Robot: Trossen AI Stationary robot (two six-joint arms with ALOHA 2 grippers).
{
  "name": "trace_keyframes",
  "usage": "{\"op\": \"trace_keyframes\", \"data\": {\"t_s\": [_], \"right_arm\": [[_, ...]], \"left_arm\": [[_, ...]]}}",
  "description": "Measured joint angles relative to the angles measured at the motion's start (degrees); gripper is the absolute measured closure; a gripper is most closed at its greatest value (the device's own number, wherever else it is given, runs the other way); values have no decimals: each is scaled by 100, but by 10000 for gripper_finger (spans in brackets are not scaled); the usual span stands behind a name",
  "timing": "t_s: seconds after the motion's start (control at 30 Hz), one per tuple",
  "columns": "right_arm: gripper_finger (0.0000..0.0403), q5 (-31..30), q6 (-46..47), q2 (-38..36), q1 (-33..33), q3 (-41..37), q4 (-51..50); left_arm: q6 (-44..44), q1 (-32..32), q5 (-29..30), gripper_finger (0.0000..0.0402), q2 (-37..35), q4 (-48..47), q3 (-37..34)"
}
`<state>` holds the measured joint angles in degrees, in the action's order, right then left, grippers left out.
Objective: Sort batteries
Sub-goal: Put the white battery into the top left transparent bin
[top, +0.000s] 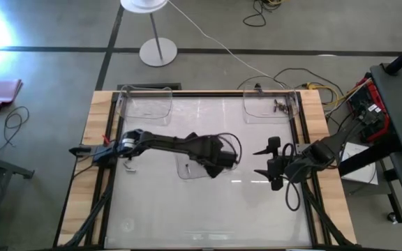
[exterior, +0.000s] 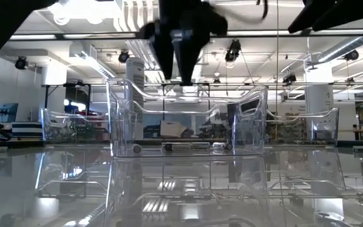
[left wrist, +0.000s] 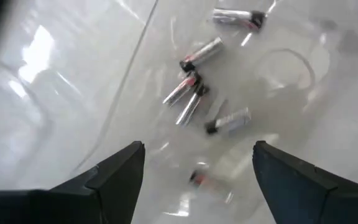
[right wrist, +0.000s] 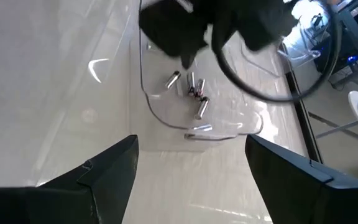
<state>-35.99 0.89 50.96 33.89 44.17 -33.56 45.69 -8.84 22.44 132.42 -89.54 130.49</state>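
With its fingers spread wide, the left gripper (left wrist: 194,171) hangs over the batteries (left wrist: 194,93) bunched in the centre tray (top: 187,171) — closing here could catch two or skid one away. Right gripper (top: 269,162) waits open off to the right of the tray, clear of the left one.

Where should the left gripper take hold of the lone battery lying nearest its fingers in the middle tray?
Probably mid-body on the battery, from straight above, left gripper open. It lies flat on the tray floor, apart from the crossed pair; set the fingers across its length.
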Motion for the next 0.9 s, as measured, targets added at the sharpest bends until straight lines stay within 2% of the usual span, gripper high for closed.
{"op": "trace_keyframes", "data": {"t_s": [0.07, 0.17, 0.3, 0.6, 0.77, 0.9], "right_arm": [[105, -6, -38, 0, -2, 51, 1], [103, -15, -138, 4, -3, 106, -6], [107, -164, -319, 2, -9, 182, 169], [104, -165, -1118, 11, -114, 238, 1040], [99, -153, -1297, 11, -167, 238, 1306], [105, -151, -1235, 13, -168, 222, 1328]], "left_arm": [[-477, -232, 64, 128, -40, -42, 231], [-1360, -678, -281, 128, -223, -68, 313], [-1529, -1211, -750, 128, -463, -56, 303], [16, -2079, -1893, 129, -663, -47, -13], [888, -2404, -2435, 139, -752, -48, -746], [1557, -2573, -3218, 153, -854, -47, -1519]]}}
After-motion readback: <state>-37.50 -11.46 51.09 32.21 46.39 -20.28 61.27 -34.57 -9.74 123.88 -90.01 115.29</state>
